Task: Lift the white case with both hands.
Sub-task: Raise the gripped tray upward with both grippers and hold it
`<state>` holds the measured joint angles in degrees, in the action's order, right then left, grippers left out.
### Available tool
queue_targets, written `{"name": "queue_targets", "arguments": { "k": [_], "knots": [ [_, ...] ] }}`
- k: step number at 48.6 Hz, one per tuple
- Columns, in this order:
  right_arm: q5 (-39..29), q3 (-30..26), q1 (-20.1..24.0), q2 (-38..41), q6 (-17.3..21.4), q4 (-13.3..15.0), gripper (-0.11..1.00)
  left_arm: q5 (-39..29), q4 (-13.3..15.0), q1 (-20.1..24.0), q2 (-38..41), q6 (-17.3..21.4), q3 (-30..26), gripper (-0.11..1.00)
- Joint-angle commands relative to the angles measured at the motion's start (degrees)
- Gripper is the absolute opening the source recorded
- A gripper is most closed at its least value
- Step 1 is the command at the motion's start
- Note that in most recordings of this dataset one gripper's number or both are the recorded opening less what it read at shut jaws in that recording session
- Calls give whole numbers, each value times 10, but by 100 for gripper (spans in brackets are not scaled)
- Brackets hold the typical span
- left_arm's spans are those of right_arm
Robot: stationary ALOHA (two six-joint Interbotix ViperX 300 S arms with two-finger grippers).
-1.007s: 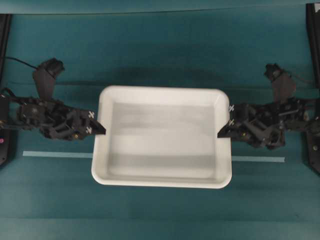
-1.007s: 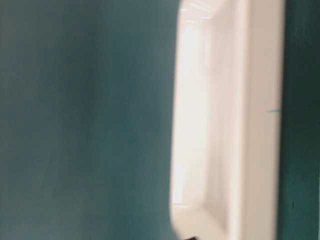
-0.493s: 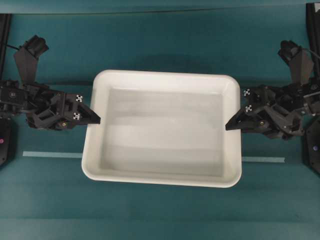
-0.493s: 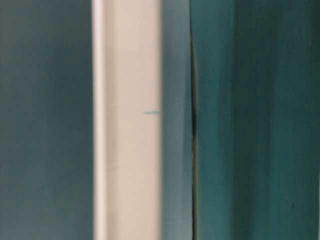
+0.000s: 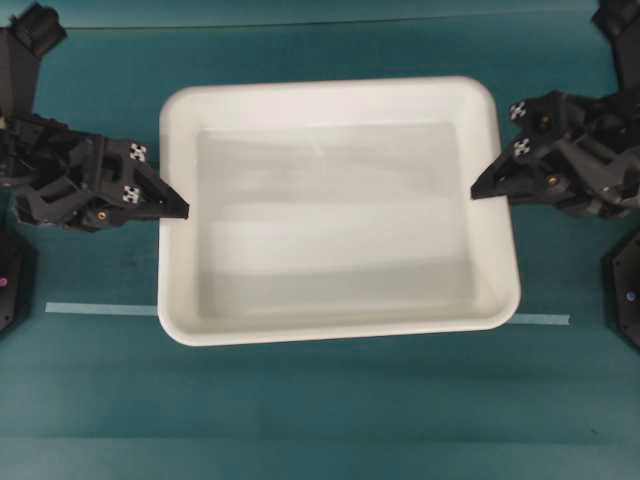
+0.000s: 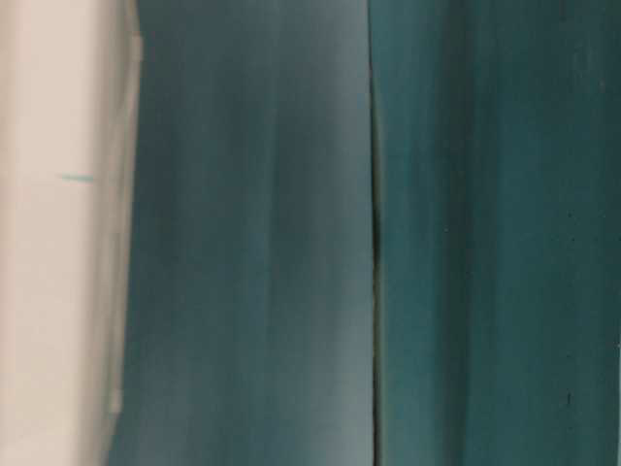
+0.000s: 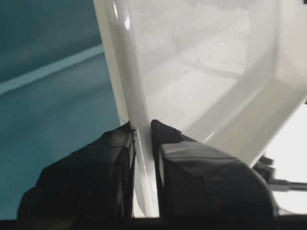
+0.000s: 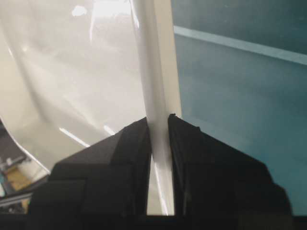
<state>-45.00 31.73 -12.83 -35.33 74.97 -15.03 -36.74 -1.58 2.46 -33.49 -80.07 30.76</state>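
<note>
The white case (image 5: 335, 215) is a large shallow tray with rounded corners, held up off the teal table and looming large in the overhead view. My left gripper (image 5: 180, 212) is shut on its left rim, with the thin white wall (image 7: 139, 115) pinched between both black fingers. At the opposite side my right gripper (image 5: 479, 190) is shut on the right rim (image 8: 156, 96) in the same way. In the table-level view only a blurred white edge of the case (image 6: 53, 243) shows at the far left. The case is empty.
A pale strip of tape (image 5: 100, 309) runs across the teal tabletop under the case. Black arm bases stand at the left edge (image 5: 12, 285) and the right edge (image 5: 625, 290). A dark seam (image 6: 374, 233) runs down the table-level view.
Both grippers have risen with the case held between them; it looks larger and sits higher in the overhead view. In the table-level view the white edge has slid to the left.
</note>
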Motion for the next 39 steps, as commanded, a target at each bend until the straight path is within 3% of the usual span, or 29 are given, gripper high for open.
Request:
{"name": "queue_targets", "arguments": {
  "k": [1, 18, 39],
  "knots": [
    [-11, -60, 4, 6, 27, 16, 12, 9, -3, 2, 10, 2, -42, 9],
    [-91, -172, 47, 17, 89, 88, 12, -68, -3, 18, 0, 21, -120, 9],
    [-108, -217, 69, 33, 93, 91, 12, -100, -3, 19, 7, 19, -195, 7]
  ]
}}
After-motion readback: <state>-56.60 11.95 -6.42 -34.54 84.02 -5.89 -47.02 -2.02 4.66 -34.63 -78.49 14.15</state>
